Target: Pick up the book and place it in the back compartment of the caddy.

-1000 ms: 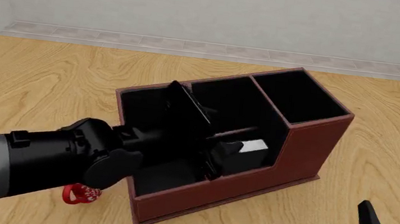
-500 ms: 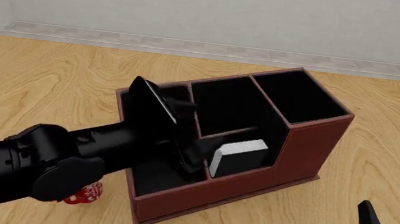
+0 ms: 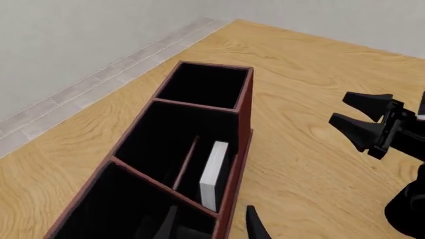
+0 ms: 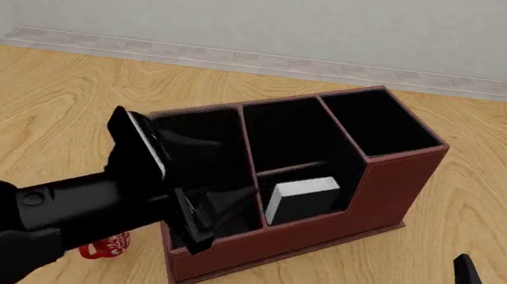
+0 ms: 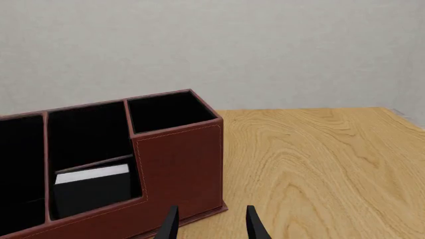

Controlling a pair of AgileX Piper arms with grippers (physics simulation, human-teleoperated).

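Note:
The reddish-brown caddy point(image 4: 391, 193) stands mid-table with its tall end at the far right. The book point(image 4: 303, 194) stands upright, white page edges up, in the small low cell at the caddy's front wall, with a divider behind it. It also shows in the left wrist view, book point(image 3: 214, 174), and in the right wrist view, book point(image 5: 93, 186). My left gripper point(image 4: 222, 213) hangs open and empty over the caddy's left front cell, just left of the book. My right gripper point(image 4: 495, 273) is open and empty at the near right, clear of the caddy.
A red-and-white mug point(image 4: 106, 245) stands on the table just left of the caddy's near corner, mostly hidden under my left arm. The caddy's two tall cells point(image 4: 380, 124) at the far right hold nothing. Bare wooden table surrounds the caddy.
My left gripper has let go of the book and drawn back to the left and toward me. The book stays standing in its cell. The right arm has not moved.

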